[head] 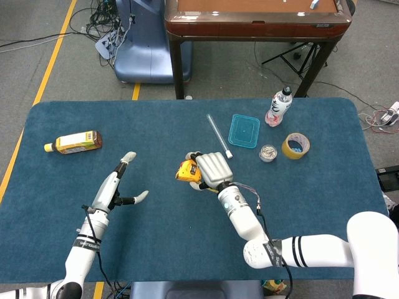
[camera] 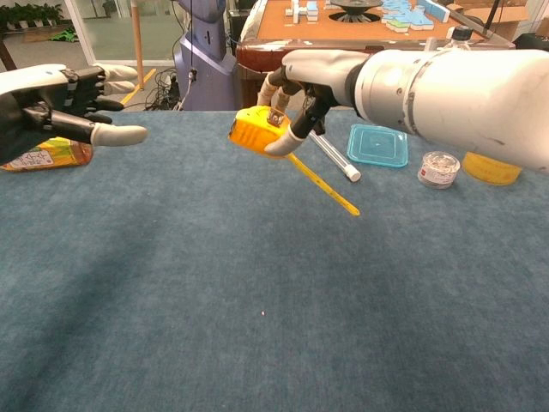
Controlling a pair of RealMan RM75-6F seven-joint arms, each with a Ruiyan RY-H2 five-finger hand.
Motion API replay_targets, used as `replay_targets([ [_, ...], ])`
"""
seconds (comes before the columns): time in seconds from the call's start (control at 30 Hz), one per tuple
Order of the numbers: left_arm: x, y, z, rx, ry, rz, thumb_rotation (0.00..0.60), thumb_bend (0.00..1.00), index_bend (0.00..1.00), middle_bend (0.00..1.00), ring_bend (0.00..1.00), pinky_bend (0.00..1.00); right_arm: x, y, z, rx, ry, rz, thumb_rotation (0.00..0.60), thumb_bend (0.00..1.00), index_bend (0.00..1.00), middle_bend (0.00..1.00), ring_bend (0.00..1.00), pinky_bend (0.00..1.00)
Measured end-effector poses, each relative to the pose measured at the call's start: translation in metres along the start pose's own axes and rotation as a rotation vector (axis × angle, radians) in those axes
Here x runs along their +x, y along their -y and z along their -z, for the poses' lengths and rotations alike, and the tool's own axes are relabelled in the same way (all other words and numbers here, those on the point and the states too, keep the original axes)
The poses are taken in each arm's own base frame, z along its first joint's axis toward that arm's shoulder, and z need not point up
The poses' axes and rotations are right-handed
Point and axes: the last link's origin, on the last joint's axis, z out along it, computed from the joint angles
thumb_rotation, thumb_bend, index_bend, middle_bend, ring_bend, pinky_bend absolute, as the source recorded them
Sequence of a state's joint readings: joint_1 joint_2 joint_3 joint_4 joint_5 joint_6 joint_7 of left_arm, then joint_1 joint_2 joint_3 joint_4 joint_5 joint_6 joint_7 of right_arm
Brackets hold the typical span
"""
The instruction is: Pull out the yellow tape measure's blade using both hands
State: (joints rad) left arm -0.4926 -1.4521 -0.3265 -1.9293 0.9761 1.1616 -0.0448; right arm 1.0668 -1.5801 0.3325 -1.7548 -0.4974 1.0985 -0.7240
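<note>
A blue cloth-covered table (head: 187, 249) fills most of both views. Above its middle, the right arm (camera: 463, 81) reaches across from the right side, and the right hand (head: 211, 168) is clamped on the yellow tape measure (camera: 256, 131), holding the case off the cloth with fingers over the top and the thumb under it. A short length of yellow blade (camera: 324, 184) sticks out of the case and slants down toward the right, its tip free in the air above the table.

The left hand (head: 118, 184) hovers over the left half of the table, well apart from the tape measure, holding nothing; its fingers are stretched forward and the thumb is spread out to the side. In the chest view it shows at the upper left edge, pointing toward the case.

Far left on the cloth lies a bottle with a yellow label (head: 76, 142), on its side. Toward the back right stands a plastic drink bottle (head: 278, 107), upright, near the table's far edge. Beside it lies a shallow teal container lid (head: 243, 131), and just left of that a thin clear tube with a white end (head: 219, 136) lies at a slant. A roll of yellowish tape (head: 295, 146) lies flat to the right, with a small round tin (head: 268, 152) just beside it; what it holds is too small to tell.
</note>
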Motion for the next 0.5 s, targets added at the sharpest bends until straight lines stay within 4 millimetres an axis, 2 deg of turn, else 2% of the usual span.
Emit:
replay_targets([
  [0.5, -0.037, -0.010, -0.019, -0.002, -0.071, -0.018, 0.600, 0.19, 0.00, 0.00, 0.00, 0.00, -0.013, 0.032, -0.010, -0.005, 0.005, -0.050, 0.600, 0.77, 0.80, 0.77, 0.75, 0.44],
])
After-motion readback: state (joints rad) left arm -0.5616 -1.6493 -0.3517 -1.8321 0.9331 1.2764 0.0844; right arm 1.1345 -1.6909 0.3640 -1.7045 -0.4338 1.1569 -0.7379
